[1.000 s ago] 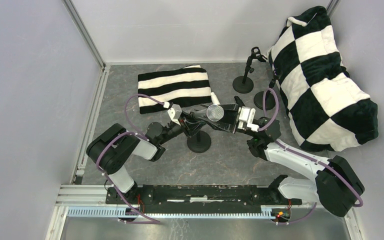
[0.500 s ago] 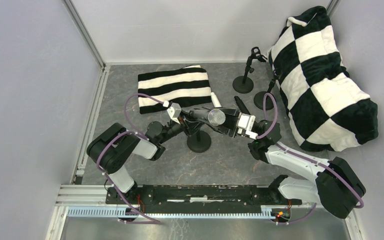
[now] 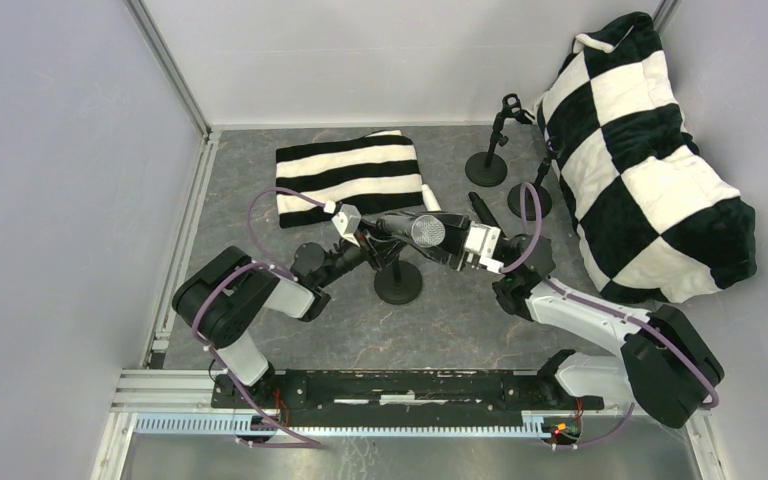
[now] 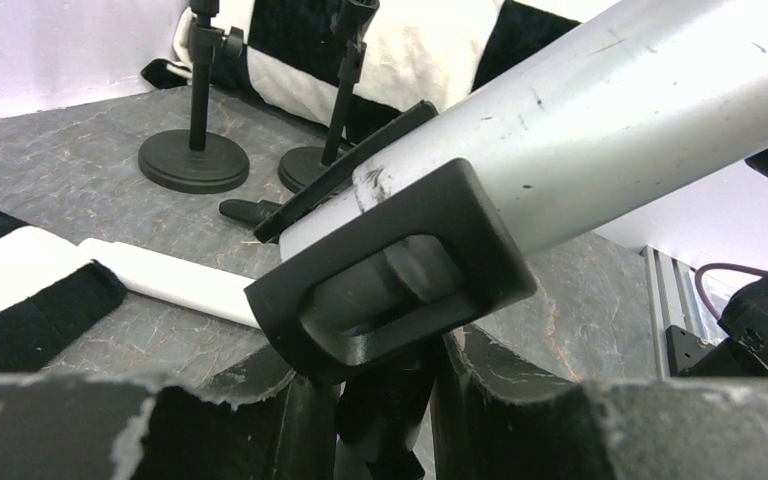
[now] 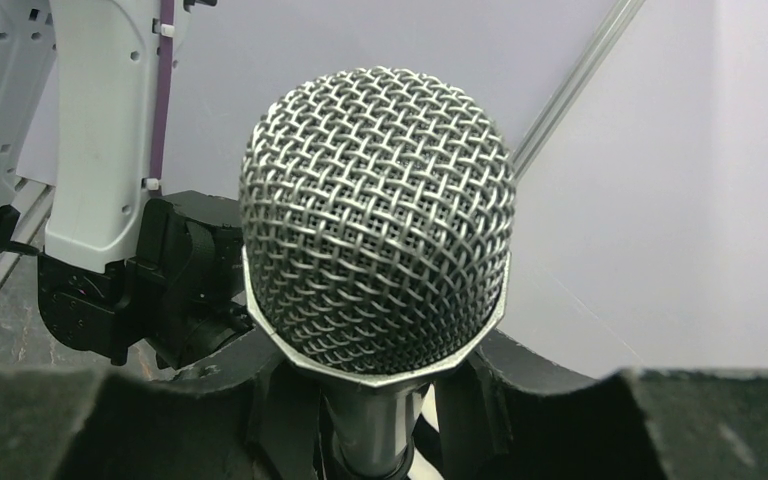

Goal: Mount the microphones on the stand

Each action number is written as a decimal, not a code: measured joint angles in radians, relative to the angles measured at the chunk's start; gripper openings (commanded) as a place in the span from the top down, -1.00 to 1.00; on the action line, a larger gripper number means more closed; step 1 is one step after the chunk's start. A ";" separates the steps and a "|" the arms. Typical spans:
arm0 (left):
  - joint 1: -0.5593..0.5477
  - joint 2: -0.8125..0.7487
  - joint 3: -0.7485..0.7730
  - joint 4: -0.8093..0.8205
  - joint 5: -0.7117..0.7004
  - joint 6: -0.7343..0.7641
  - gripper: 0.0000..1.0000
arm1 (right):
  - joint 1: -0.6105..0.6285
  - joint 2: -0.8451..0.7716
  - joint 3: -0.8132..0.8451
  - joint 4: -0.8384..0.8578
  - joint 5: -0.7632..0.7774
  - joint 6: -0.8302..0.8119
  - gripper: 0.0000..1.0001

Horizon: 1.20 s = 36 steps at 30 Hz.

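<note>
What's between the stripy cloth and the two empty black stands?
A white stick microphone and a black microphone, lying flat; the left wrist view shows both.

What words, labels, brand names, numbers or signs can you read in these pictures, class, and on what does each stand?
No text can be read anywhere.
The silver-grey metal microphone with a rounded mesh head shows only scuffs; the black round-based metal stand and its clip are blank; the black-and-white checked plush bag and black-and-white striped folded cloth bear pattern only.
</note>
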 measured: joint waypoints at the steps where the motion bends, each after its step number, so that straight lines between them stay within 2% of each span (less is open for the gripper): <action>1: 0.000 -0.001 0.000 -0.001 -0.005 0.000 0.96 | -0.003 0.006 0.003 0.002 -0.003 0.001 1.00; 36: 0.001 -0.013 0.000 -0.032 -0.085 -0.008 0.96 | -0.041 0.226 0.091 0.140 -0.087 0.025 1.00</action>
